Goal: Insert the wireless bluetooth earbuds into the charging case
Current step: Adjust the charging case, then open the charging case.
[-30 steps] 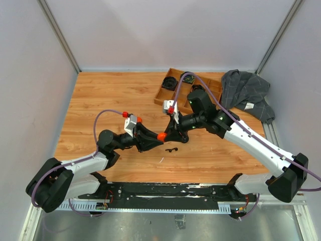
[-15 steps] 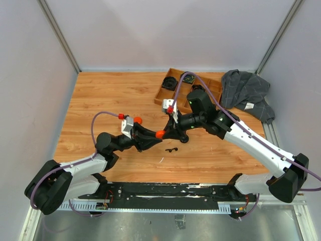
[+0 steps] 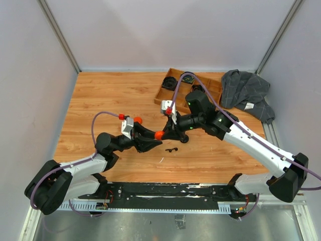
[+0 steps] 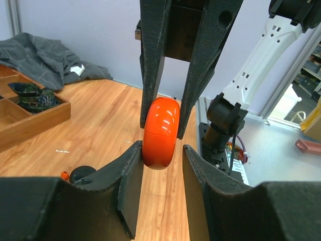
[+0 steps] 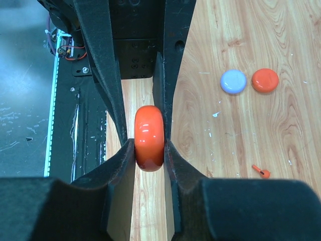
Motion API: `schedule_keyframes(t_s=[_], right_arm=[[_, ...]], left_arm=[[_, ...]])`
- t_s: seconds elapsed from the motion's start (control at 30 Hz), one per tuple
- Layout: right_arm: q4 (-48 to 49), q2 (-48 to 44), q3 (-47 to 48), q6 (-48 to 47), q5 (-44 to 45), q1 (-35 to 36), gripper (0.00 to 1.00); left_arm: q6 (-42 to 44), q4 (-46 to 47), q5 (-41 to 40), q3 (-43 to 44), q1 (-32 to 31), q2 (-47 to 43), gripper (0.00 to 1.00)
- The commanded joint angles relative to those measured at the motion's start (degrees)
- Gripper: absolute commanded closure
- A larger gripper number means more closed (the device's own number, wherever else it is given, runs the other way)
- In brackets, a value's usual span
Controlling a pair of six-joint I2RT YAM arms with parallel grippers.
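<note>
Currently the orange charging case (image 3: 158, 134) hangs in the air above the desk (image 3: 100, 100), between the two arms. It stands on edge, with its rim toward both wrist cameras. The right tool (image 5: 149, 146) pinches it: both fingers press flat on the two broad faces, the secure hold for a coin-shaped body. The left tool (image 4: 161, 150) meets it from the opposite side and brackets the same faces at the other end of the rim. A thin gap shows at one finger, so it cannot be told whether this tool presses the case or merely flanks it. Two opposed tools on one case suit a transfer or a re-grip, so the step in hand is probably positioning, not insertion.

The case shows no open seam; it is probably shut and needs opening first. The visible earbuds lie outside it. A black earbud (image 3: 172, 149) rests on the desk near the tools, and an orange earbud (image 5: 261, 172) lies apart on the wood. A lilac disc (image 5: 233, 81) and an orange disc (image 5: 265, 80) sit side by side farther off — likely other cases.

Risk: the smooth, rounded case may slip if one tool lets go before the other grips firmly.
</note>
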Motion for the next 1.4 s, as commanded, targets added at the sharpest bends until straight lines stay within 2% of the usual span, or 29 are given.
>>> schedule_keyframes(t_s=[0.0,0.03,0.23,0.27,0.4,0.53,1.37], right_arm=[[2.69,0.57,1.11,-0.65,1.29,1.35,0.88],[2.69,0.57,1.23,-0.71,1.34,1.37,0.88],[2.04,1.47,1.74,-1.14,2.74,2.33,0.84],[1.93,1.55,1.87,-1.30,3.45,2.59,0.82],[2.46,1.15,1.93,-1.08,5.85,3.06,0.64],[2.91,0.51,2.10,-0.99,7.23,3.46,0.56],[3.19,-2.41,3.69,-0.06,14.71,3.56,0.49]], left_arm=[[-0.57,2.92,2.30,0.17,-0.52,-0.19,0.61],[-0.60,2.87,2.41,0.18,-0.52,-0.15,0.63],[-0.53,2.83,2.34,0.19,-0.53,-0.31,0.98],[-0.33,2.77,2.28,0.05,-0.52,-0.37,1.00],[0.65,2.81,2.05,-0.61,-0.52,-0.96,1.00],[2.00,2.79,1.02,-1.60,-0.52,-1.94,1.00],[8.85,0.57,1.99,-5.08,-0.52,-4.88,1.00]])
